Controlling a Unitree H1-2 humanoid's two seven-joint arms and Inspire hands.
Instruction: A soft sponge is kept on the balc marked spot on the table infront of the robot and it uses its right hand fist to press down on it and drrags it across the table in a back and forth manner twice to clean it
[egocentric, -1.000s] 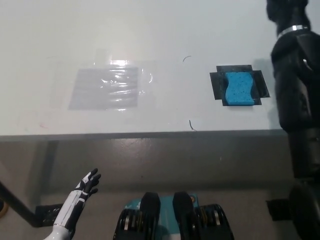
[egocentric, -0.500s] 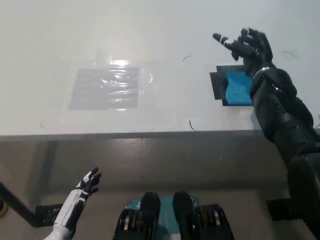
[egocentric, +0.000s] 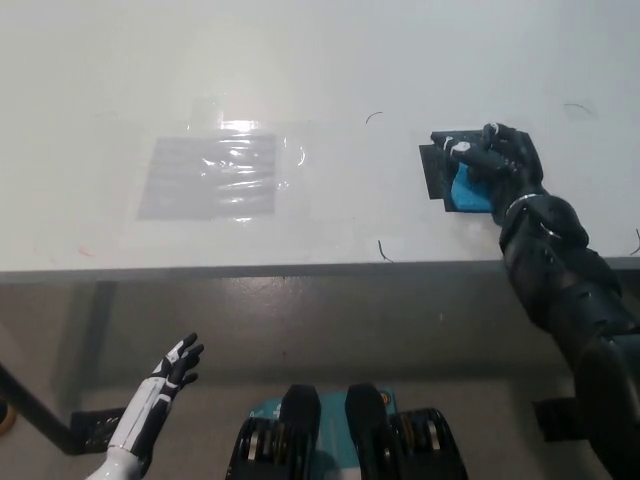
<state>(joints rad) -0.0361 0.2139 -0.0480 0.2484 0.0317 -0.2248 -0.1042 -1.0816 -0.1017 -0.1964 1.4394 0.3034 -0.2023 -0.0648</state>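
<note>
the robot's black right hand (egocentric: 497, 160) rests on top of a blue sponge (egocentric: 466, 190), its fingers curled in and bunched together into a loose fist that covers the sponge's far half. only the near part of the sponge shows, a soft-looking slab with a rounded, wavy edge, bright against the dark patch beneath it. that patch, a black mark (egocentric: 434, 170) of tape-like strips with squared corners, sits on the right part of the white table (egocentric: 320, 60), and the sponge lies on it, not far from the table's near edge. the jointed black arm (egocentric: 560, 280) runs from the hand back across that edge toward the lower right, its segments glossy and rounded.

well apart to the left, a rectangle of clear film (egocentric: 212, 176) lies flat on the table, wrinkled and catching a glare of light along its far side. the tabletop is smooth and matte, with a few thin dark scratches near the sponge.

below the table's edge, over the grey floor, the white left hand (egocentric: 175, 368) hangs at the lower left, holding nothing, its dark-tipped fingers straight and slightly fanned.
</note>
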